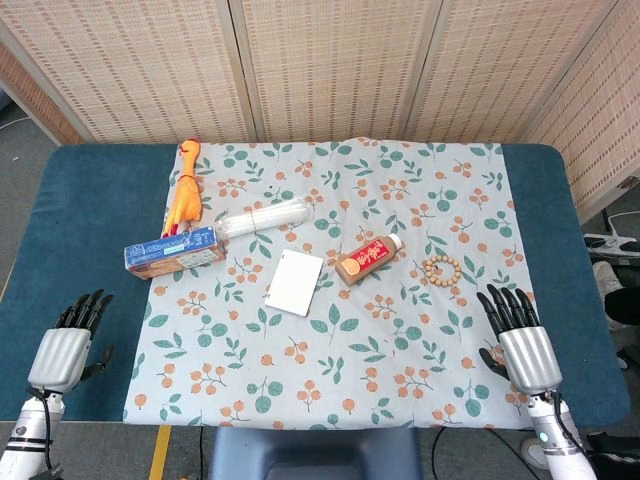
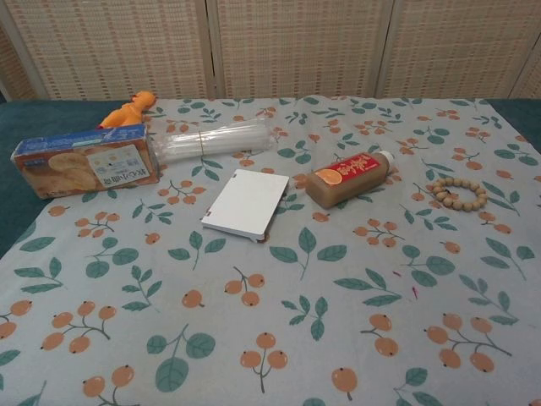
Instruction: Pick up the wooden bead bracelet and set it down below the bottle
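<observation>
Both hands sit closest to the head camera, at the near edge of the table: the right hand [image 1: 518, 338] palm-down above the right edge of the floral cloth with its fingers extended, slightly apart and holding nothing, and the left hand [image 1: 70, 338] likewise empty, fingers straight and loosely spread. Neither appears in the chest view.

Taking the bottle [image 1: 368, 259] as the landmark: it lies on its side on the floral cloth [image 1: 330, 400], cap pointing away and to the right. Its red and orange label carries an orange-fruit picture and some characters too small to read. The wooden bead bracelet [image 1: 441, 270] lies flat just to the right of the bottle, apart from it, and beyond the right hand's fingertips, so that hand looks the natural one to reach it. Nothing is grasped yet, and the task seems not begun. The bare cloth on the near side of the bottle is presumably the target spot.

Left of the bottle lies a white card [image 1: 296, 282]. Farther left is a blue biscuit box [image 2: 87, 161] with printed crackers and unreadable lettering, a clear packet of straws [image 2: 215, 138], and an orange toy [image 1: 184, 195].
</observation>
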`<state>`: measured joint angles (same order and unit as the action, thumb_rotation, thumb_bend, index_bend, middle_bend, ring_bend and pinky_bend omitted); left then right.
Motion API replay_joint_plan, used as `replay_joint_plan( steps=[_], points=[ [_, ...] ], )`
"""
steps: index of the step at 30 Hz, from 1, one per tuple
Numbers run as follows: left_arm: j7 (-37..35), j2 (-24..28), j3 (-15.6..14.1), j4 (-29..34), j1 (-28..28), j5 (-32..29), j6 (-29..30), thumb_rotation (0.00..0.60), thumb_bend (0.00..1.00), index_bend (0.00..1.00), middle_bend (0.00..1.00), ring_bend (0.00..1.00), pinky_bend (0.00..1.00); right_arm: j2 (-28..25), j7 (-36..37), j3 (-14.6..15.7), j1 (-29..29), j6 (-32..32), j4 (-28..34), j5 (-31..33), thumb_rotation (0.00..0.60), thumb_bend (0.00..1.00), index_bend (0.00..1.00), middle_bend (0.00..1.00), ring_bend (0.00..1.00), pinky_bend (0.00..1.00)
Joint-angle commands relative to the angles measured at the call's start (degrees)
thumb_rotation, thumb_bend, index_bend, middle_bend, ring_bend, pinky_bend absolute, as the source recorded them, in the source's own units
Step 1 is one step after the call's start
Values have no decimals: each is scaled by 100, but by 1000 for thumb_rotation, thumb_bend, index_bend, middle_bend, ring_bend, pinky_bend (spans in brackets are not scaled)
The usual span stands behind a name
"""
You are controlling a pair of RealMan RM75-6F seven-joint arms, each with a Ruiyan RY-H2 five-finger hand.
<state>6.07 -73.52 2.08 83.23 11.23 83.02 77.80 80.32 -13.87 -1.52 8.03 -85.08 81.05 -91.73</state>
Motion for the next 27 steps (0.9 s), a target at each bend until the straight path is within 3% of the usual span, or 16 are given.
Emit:
replay_joint_plan(
  steps=[1, 7, 12, 15, 20, 27],
  points=[
    [0, 0, 0, 0, 0, 0, 0, 600, 438, 0, 0, 0, 157, 12, -24, 0, 3, 42, 3, 37, 600, 159, 0, 0, 0, 0],
    [0, 0, 0, 0, 0, 0, 0, 600, 438, 0, 0, 0, 158, 161, 77, -80, 163, 280, -260, 117, 600, 171, 0, 0, 0, 0],
    [0, 0, 0, 0, 0, 0, 0, 600, 439, 0, 0, 0, 160, 200, -115, -352, 644, 896, -460, 304, 600, 197, 0, 11, 0, 0],
    [0, 0, 0, 0, 0, 0, 0, 600, 438, 0, 0, 0, 160, 258, -405, -501, 977, 1401, -569, 504, 600, 221, 0, 67, 0, 0],
    [0, 0, 0, 0, 0, 0, 0, 600, 439, 0, 0, 0, 160, 591, -936, -734, 1510, 2091, -993, 842, 600, 236, 99, 191, 0, 0],
    [0, 0, 0, 0, 0, 0, 0, 600, 439, 0, 0, 0, 160, 1321, -890, -878, 2104, 2762, -2260, 1161, 600, 241, 214, 274, 0, 0]
  ],
)
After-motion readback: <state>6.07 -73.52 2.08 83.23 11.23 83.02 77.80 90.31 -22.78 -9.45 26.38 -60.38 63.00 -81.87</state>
